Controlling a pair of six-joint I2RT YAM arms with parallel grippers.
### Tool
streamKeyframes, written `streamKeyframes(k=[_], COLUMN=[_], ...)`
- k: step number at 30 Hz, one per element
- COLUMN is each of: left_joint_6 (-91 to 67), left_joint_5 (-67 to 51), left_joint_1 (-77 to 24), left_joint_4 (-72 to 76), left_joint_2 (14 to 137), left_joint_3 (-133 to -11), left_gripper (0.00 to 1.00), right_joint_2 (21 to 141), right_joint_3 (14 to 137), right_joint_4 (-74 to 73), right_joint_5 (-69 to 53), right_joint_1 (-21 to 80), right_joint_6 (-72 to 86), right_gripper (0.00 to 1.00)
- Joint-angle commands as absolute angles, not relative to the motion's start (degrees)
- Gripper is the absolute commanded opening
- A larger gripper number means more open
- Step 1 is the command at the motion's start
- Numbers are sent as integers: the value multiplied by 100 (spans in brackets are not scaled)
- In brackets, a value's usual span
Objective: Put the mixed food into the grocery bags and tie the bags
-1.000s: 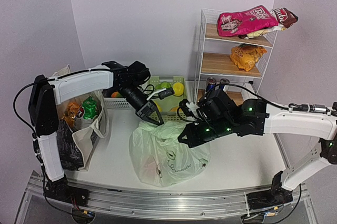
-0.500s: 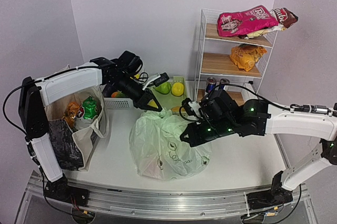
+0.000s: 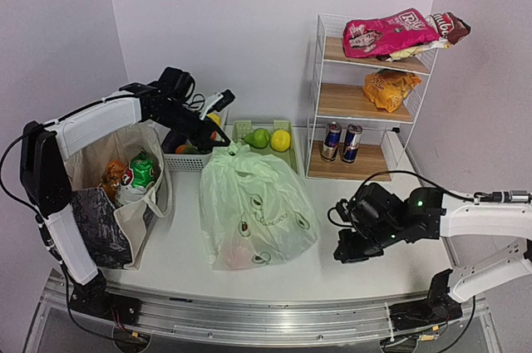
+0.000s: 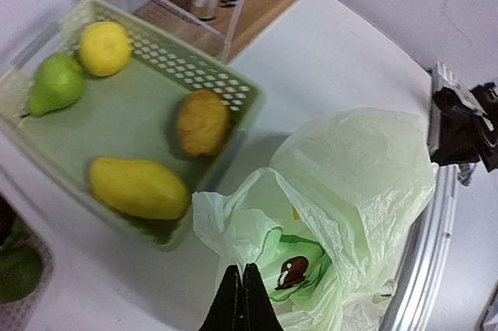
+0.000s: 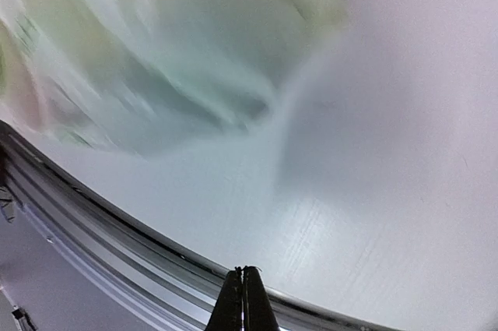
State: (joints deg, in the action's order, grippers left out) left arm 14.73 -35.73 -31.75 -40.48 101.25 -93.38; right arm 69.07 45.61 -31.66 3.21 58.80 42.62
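No legible text or labels

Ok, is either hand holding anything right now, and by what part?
Yes, as far as shows: the left hand is shut by the plastic bag, apparently gripping its top; the right hand is shut over the table.

One high view, two wrist views
The top camera looked down from behind the arms over the bench (image 3: 179, 232). The left wrist camera looked down closely at the plastic bag (image 4: 366, 167), which the blurred right wrist view shared.
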Motion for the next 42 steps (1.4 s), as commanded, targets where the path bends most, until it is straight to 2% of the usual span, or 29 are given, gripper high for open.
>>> streamKeyframes(k=[1,5,11,12,15,16,18,21,25,27,30,32,38,42], left_joint_6=[1858,1963,1818,1813,1782,1765,1730,1702,1672,1662,1654,1661,1670,1666], left_joint_5=[-2976,-3675,-3797,-3775,-3764,-3777,-3805,-3800,-3854,-3858,-3871,-3880,-3878,-3879], left_joint_1=[-2877,-3020,-3235,-3235,-3237,-3237,-3234,-3235,-3235,-3234,-3239,-3230,-3234,-3235], left_joint_4=[-3697,-3863,-3724,-3752,-3704,-3689,-3695,-3722,-3680,-3667,-3682,-3678,-3665,-3659], left_joint_2=[9677,9521,9342,9357,9363,9370,9391,9389,9325,9310,9325,9334,9354,9360], left_joint_3=[-9240,-9106,-8614,-8614,-8610,-8611,-8629,-8617,-8499,-8462,-8461,-8462,-8481,-8487], left_gripper=[0,0,0,0,0,0,0,0,0,0,0,0,0,0], right_joint_2=[6453,6550,7206,7327,7869,8042,8349,8649,8762,8876,9021,9058,9145,9260], right_joint_3=[4185,4365,5813,6041,6514,6568,6604,6332,6156,6225,6294,6300,6324,6405], right_joint_4=[-3980,-4015,-3298,-3177,-2469,-2152,-1592,-813,-163,14,290,391,448,455], right_joint_5=[390,399,-131,-132,-403,-503,-576,-675,-586,-632,-780,-903,-1224,-1335], right_joint_1=[5882,5882,5886,5878,5760,5688,5518,5315,5266,5264,5256,5242,5247,5243], right_joint_6=[4846,4595,3202,3129,3353,3617,4214,5252,5600,5617,5693,5769,5887,5899], right_gripper=[0,0,0,5,45,53,62,85,85,76,55,50,37,37])
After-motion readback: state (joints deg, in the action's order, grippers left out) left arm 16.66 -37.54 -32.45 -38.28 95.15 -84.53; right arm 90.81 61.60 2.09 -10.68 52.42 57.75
